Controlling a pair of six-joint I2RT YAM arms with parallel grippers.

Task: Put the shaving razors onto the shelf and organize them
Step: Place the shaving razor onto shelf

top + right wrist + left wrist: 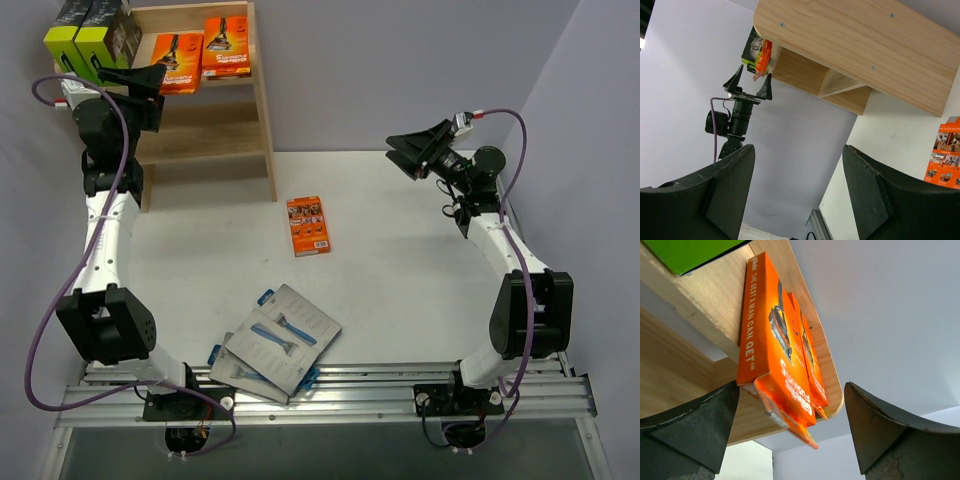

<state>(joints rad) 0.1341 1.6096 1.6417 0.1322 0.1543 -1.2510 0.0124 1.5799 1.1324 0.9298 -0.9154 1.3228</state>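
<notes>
Left gripper (pixel 152 88): fingers spread, nothing between them, held at the upper tier of the shelf (pixel 262 120), close in front of two orange packs (pixel 180 50) lying flat side by side. Black-and-lime boxes (pixel 95 35) stand left of them. Right gripper (pixel 798 150): fingers spread, empty, raised above the table (pixel 420 260) toward its far right corner. A loose orange pack (pixel 309 225) lies flat mid-table. Grey cards (pixel 280 340) overlap by the near edge.

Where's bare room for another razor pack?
The light wooden shelf's lower tier looks bare, as does the white table right of the lone orange pack. Crowded: the top tier, with orange packs and black-and-lime boxes; grey cards near the bases.
</notes>
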